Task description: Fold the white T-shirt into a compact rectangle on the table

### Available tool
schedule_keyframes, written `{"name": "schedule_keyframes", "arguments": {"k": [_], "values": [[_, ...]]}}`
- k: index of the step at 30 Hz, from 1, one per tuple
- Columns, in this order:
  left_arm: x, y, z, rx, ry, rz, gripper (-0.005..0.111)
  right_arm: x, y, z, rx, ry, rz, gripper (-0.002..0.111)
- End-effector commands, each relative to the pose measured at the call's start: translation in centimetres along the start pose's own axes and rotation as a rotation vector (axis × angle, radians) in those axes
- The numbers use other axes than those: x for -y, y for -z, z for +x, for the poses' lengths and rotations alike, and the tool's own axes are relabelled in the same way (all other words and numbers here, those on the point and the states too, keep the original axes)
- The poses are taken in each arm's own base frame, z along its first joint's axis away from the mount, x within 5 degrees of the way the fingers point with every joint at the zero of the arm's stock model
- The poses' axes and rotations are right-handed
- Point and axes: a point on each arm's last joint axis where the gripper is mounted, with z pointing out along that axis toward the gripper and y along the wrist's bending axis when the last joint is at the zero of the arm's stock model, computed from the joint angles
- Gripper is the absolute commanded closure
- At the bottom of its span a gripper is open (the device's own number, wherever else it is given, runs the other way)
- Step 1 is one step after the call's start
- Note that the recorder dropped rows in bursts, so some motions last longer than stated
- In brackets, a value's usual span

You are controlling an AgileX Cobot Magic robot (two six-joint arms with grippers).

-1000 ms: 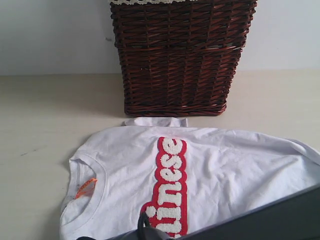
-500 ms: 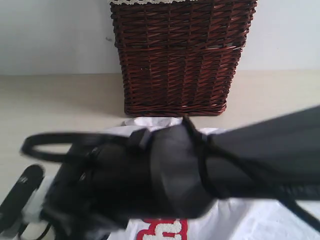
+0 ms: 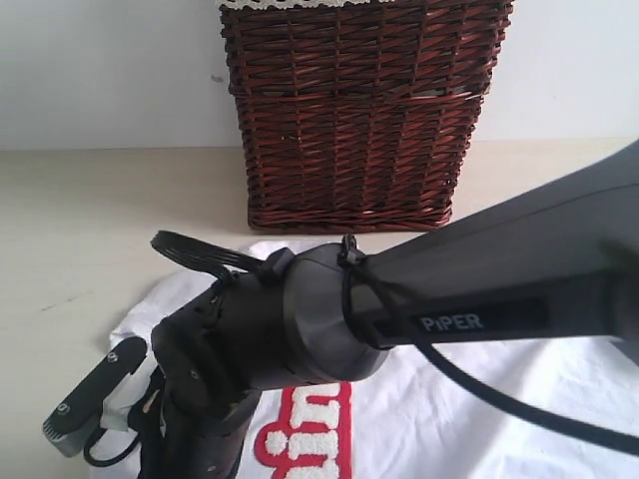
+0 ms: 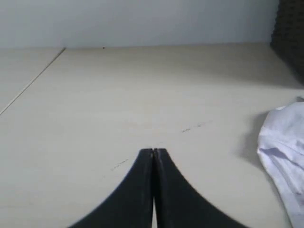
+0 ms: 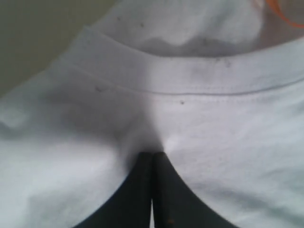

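The white T-shirt lies flat on the table, and part of its red-outlined lettering shows. My right arm reaches across the shirt from the right and hides its middle and neck in the exterior view. In the right wrist view my right gripper is shut, its tips at the cloth just below the ribbed neck. No fold shows between the jaws. My left gripper is shut over bare table, with the shirt's edge off to one side.
A tall dark wicker basket stands behind the shirt against the pale wall; its corner shows in the left wrist view. A seam line crosses the table far from the shirt.
My right arm has swung in from the lower right across the shirt toward the left, and now covers most of the lettering and the neck. The shirt has shifted a little to the left.
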Motion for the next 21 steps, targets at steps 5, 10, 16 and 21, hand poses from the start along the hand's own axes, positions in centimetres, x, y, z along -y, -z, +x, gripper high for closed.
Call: {"name": "schedule_keyframes", "arguments": {"k": [5,10,16,21], "values": [[0.0,0.0,-0.1,0.015,-0.001,0.006,0.107,-1.7,0.3,-2.3,0.082,0.016,-0.133,0.108],[0.0,0.0,-0.1,0.015,-0.001,0.006,0.107,-2.1,1.8,-4.2,0.127,0.037,-0.148,0.108],[0.0,0.0,-0.1,0.015,-0.001,0.006,0.107,-2.1,4.9,-5.0,0.111,0.103,-0.090,0.108],[0.0,0.0,-0.1,0.015,-0.001,0.006,0.107,-0.7,9.6,-4.8,0.166,0.099,0.131,0.108]]}}
